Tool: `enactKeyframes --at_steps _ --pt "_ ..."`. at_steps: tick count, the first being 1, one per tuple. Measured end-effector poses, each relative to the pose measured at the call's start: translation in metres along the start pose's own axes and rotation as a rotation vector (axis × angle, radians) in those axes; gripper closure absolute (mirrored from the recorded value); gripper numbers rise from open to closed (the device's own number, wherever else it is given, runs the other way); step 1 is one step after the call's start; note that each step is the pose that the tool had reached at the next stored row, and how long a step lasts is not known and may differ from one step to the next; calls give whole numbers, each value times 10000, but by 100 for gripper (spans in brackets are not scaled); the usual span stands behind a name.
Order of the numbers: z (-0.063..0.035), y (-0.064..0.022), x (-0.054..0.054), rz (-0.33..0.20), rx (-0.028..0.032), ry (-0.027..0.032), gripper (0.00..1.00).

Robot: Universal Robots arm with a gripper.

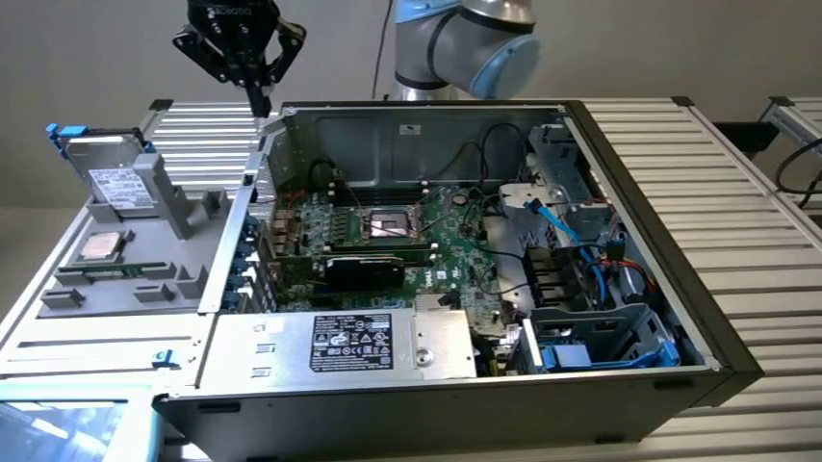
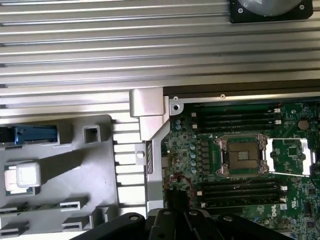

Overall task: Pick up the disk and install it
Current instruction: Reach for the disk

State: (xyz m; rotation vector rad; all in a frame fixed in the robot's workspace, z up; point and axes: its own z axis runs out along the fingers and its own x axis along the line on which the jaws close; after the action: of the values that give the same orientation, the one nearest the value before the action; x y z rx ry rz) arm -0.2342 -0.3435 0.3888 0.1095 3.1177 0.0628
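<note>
The disk point(image 1: 114, 180), silver with a white label and a blue carrier frame, leans upright in the grey holder point(image 1: 141, 260) at the exterior view's left, beside the open computer case point(image 1: 424, 250). Its blue edge point(image 2: 35, 134) shows in the wrist view. My gripper point(image 1: 261, 104) hangs high over the case's back left corner, to the right of the disk and well above it. Its fingers are shut with nothing between them. Its dark fingers point(image 2: 172, 225) show over the motherboard's edge.
A small square CPU chip point(image 1: 100, 247) lies in the holder in front of the disk. Inside the case are the motherboard with an empty CPU socket point(image 1: 388, 227), the labelled power-supply box point(image 1: 353, 344) and a drive bay with blue cables point(image 1: 603, 332). Ribbed metal table point(image 1: 719, 183) surrounds it.
</note>
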Motion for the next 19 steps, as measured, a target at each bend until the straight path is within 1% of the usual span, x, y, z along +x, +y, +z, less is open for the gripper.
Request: enactKeyframes --at_steps 2,10,19 --pt "4 19 91 1 0 1 88" --pt "26 139 452 -7 1 2 88" --pt "38 187 824 -55 -1 3 88"
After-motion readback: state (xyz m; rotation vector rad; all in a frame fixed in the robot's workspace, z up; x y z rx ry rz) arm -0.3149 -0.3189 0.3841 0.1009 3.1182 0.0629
